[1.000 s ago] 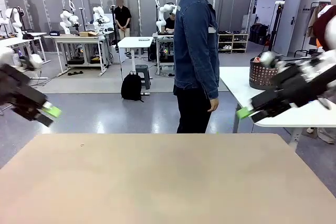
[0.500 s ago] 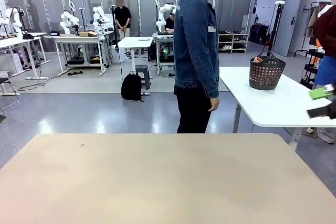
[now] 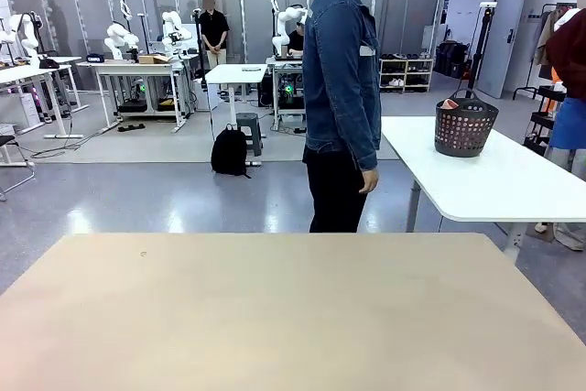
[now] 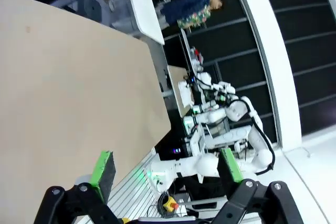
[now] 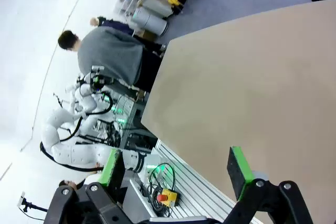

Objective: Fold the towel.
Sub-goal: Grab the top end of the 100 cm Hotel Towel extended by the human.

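Towel (image 3: 448,103): probably the salmon-pink scrap at the rim of the dark basket (image 3: 464,130) on the white table (image 3: 499,180), beyond the counter's far right corner; too small to confirm. Left gripper (image 4: 166,163) and right gripper (image 5: 175,165) are spread, holding nothing.

Risk: the cloth arrives bunched or overhanging an edge, so a pinch catches two layers or misses the corner.

Counter (image 3: 275,318): pale matte wood. Person in denim jacket (image 3: 341,89) stands at the far edge. Lab room, grey floor.

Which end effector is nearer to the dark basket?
Probably right. The left end effector faces the basket from across the table; the right end effector hangs on the basket's side.
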